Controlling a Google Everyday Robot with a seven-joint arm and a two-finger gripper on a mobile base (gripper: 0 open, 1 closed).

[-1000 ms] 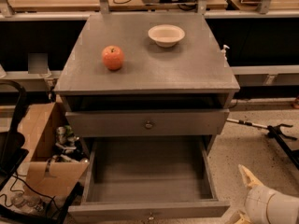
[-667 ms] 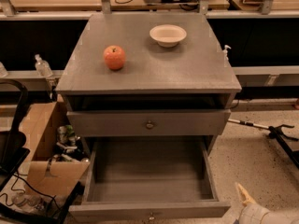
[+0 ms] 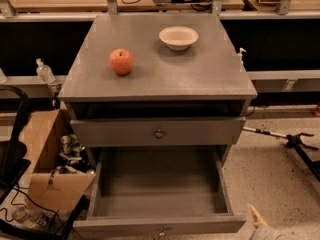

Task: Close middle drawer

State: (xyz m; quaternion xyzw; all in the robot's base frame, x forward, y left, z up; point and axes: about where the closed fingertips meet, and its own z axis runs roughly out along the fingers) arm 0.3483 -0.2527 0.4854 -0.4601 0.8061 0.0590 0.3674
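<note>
The middle drawer (image 3: pixel 159 191) of the grey cabinet is pulled far out toward me. Its deep box is bare, and its low front panel (image 3: pixel 125 226) runs along the bottom of the view with a small round knob (image 3: pixel 161 231) at centre. Above it, the drawer with the taller front panel (image 3: pixel 115 132) and its own knob (image 3: pixel 159 133) is nearly shut. My gripper (image 3: pixel 257 219) shows as a cream tip at the bottom right corner. It sits just right of the open drawer's front right corner and is not touching it. Most of it is out of view.
An orange-red apple (image 3: pixel 121 61) and a white bowl (image 3: pixel 178 37) sit on the cabinet top (image 3: pixel 210 74). An open cardboard box (image 3: pixel 45 154) with clutter and a black cart (image 3: pixel 12 154) stand at the left. A black tool (image 3: pixel 295 144) lies on the speckled floor at the right.
My gripper has dropped lower in the view toward the bottom edge, so less of it shows. The drawers have not moved.
</note>
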